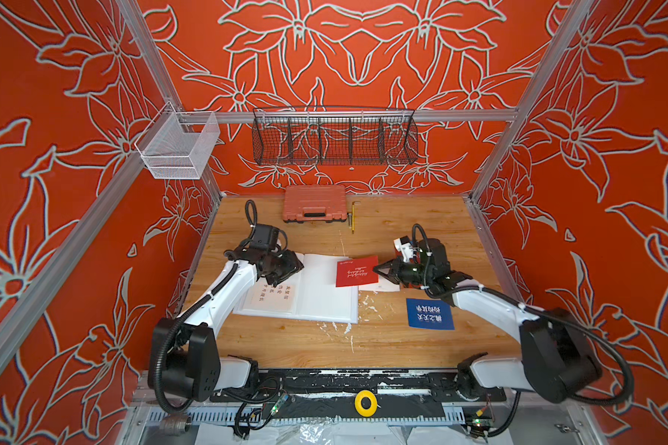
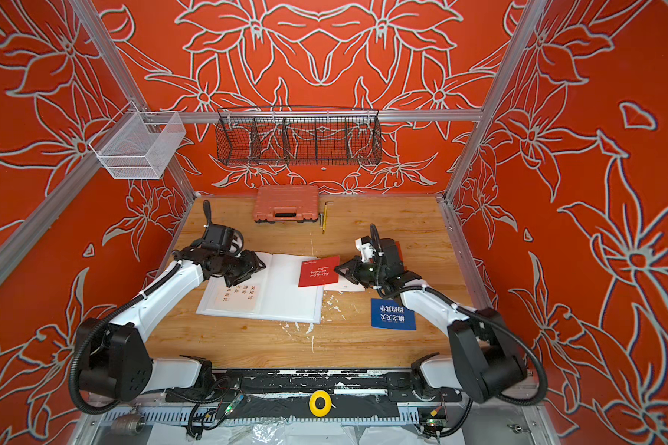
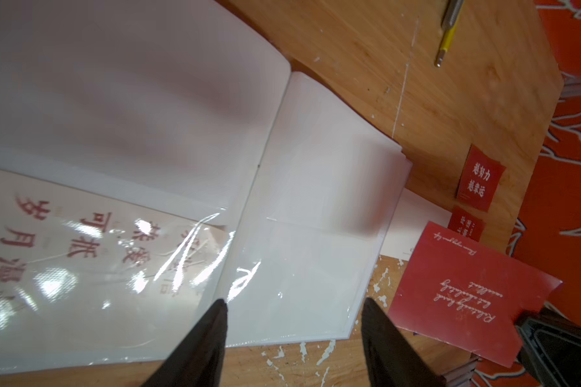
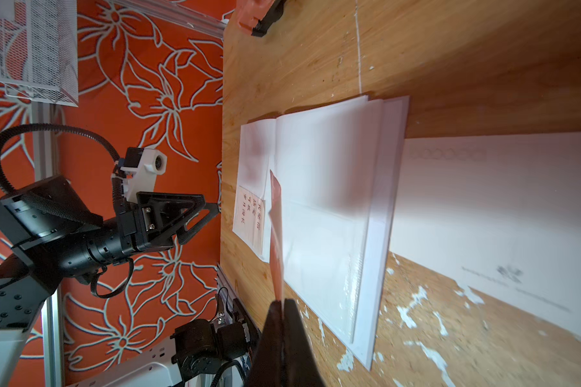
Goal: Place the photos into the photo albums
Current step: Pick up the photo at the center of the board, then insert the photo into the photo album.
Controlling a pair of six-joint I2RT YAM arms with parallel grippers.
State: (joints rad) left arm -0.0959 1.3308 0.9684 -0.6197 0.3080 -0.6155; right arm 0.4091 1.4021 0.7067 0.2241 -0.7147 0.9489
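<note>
The wooden surface [image 1: 382, 346] sits inside red flowered walls [image 1: 363, 57]. On it the photo album [image 1: 324, 296] lies open in front of my left arm. A white photo [image 1: 272, 298] with red characters is tucked in a sleeve on its left page.

My left fingers [image 1: 292, 267] hang apart over the album, gripping nothing. In the left wrist view their tips stand either side of the near sleeve of the right page.

My right fingers [image 4: 284, 315] are pressed together on one edge of a red photo [image 1: 356, 271], which is held tilted above the album's right edge. Just beyond that edge a second white photo [image 1: 386, 287] lies flat on the surface, partly under the red one. A blue photo [image 1: 429, 314] lies near my right arm, apart from the album.

At the back stand an orange case [image 1: 314, 203] and, just beside it, a yellow-handled tool [image 1: 352, 219].
</note>
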